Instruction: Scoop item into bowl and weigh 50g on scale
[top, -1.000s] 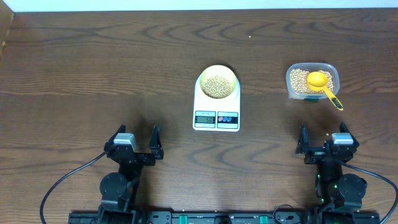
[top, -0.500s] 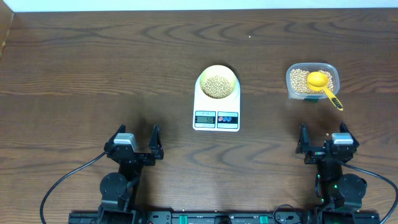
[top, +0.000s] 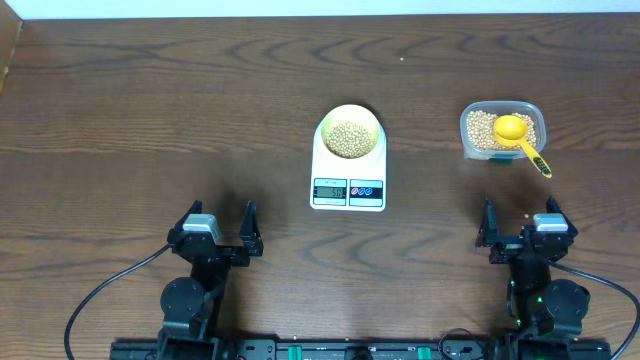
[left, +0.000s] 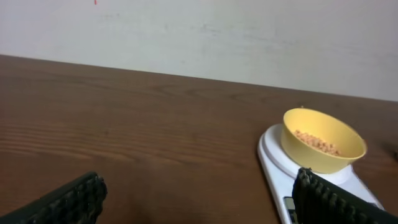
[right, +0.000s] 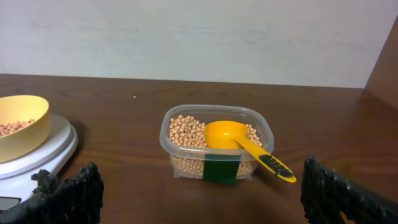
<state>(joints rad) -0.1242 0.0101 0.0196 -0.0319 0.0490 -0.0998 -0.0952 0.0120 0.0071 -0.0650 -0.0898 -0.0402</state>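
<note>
Beans (top: 349, 139) lie in the bowl (top: 350, 113). The bowl sits on the round top of the scale (top: 348, 174), in the middle of the overhead view. The display (top: 330, 191) and two buttons (top: 366, 190) face the bottom of the frame. The numbers are too small to read.

More beans fill a clear tub (top: 466, 128) at the upper right, well apart from the scale. A yellow scoop (top: 511, 128) rests on those beans. Its handle sticks out over the rim toward the lower right.

At the lower left of the brown table (top: 150, 100) is the left gripper (top: 220, 214). Its fingers (left: 68, 202) are spread wide with nothing between them. At the lower right is the right gripper (top: 520, 214). Its fingers (right: 71, 193) are wide too and hold nothing. Both grippers are well apart from the scale and the tub.

In the left wrist view the bowl shows at the right, on the scale. In the right wrist view the tub and scoop are in the middle, and the bowl is at the left edge.
</note>
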